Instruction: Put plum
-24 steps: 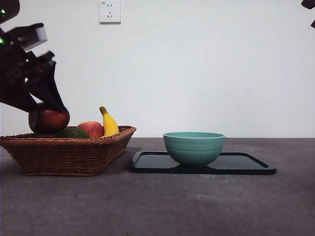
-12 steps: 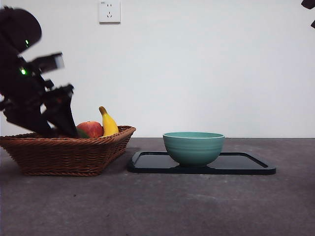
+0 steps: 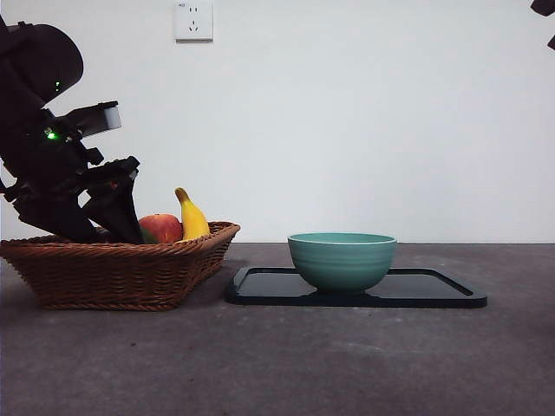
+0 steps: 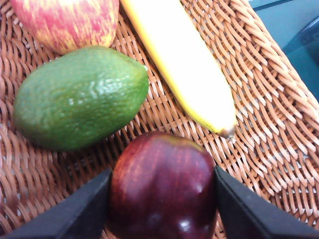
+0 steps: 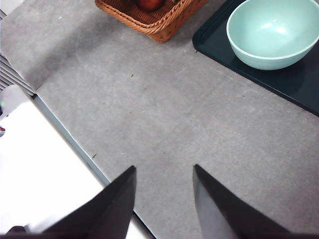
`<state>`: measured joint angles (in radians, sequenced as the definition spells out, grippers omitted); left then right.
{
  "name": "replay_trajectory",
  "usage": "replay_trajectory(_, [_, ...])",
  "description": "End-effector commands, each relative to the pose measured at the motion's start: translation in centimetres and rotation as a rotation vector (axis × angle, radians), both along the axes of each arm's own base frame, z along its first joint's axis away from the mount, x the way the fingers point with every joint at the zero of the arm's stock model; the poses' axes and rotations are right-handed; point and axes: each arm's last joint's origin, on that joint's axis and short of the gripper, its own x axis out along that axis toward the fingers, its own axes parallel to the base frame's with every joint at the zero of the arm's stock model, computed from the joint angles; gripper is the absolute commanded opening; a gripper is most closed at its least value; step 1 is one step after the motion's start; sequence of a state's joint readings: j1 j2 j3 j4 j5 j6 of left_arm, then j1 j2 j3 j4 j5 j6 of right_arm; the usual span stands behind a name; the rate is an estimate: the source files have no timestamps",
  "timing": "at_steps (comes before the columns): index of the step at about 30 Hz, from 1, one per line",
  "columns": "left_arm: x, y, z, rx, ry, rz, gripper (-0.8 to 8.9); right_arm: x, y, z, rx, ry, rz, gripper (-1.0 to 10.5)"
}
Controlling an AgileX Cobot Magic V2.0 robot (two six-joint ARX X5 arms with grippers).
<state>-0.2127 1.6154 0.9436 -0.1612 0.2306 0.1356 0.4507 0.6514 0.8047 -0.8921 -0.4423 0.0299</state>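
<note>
The left gripper [image 4: 162,199] is pinching the plum [image 4: 163,186] across its widest part inside the basket [image 4: 279,134]; glossy, firm skin (likely slippery) is calling for steady pressure.

My left gripper [image 4: 162,199] has matt black plastic jaws pressed on the plum [image 4: 162,186], whose dark maroon skin looks smooth and glossy. The basket [image 4: 259,99] under it is rough woven wicker. The green fruit [image 4: 79,97] has a pebbled, faintly shiny skin; the banana [image 4: 182,64] is smooth and matt; the apple [image 4: 67,20] is smooth and streaked. The bowl [image 3: 341,258] looks like glazed ceramic with fine ridges, the tray [image 3: 434,290] glossy black, the table [image 5: 199,124] grey and matt
</note>
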Motion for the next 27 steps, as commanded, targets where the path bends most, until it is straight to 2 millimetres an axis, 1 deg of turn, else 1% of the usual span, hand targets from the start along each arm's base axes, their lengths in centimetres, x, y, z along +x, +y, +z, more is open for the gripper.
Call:
replay_trajectory(1, [0.2,-0.2,-0.4,-0.02,0.031,0.028,3.88,0.1,0.1,0.1,0.003,-0.009,0.01,1.8])
replay_trajectory(3, [0.2,-0.2,-0.2,-0.03,0.028,0.037,4.31,0.1,0.1,0.1,0.003,-0.009,0.01,1.8])
replay_trajectory(6, [0.0,-0.1,0.6,-0.038,0.003,0.04,4.41,0.1,0.1,0.2,0.004,-0.011,0.011,1.8])
replay_trajectory(14, [-1.5,0.2,4.6,-0.079,-0.112,0.049,4.39,0.3,0.2,0.3,0.013,-0.03,0.01,1.8])
replay_trajectory(20, [-4.1,0.5,7.7,-0.105,-0.147,0.024,4.36,0.3,0.2,0.4,0.013,-0.037,0.007,1.8])
replay_trajectory(27, [-8.2,1.0,10.8,-0.217,-0.132,-0.093,4.36,0.5,0.3,0.6,0.026,-0.066,0.005,1.8])
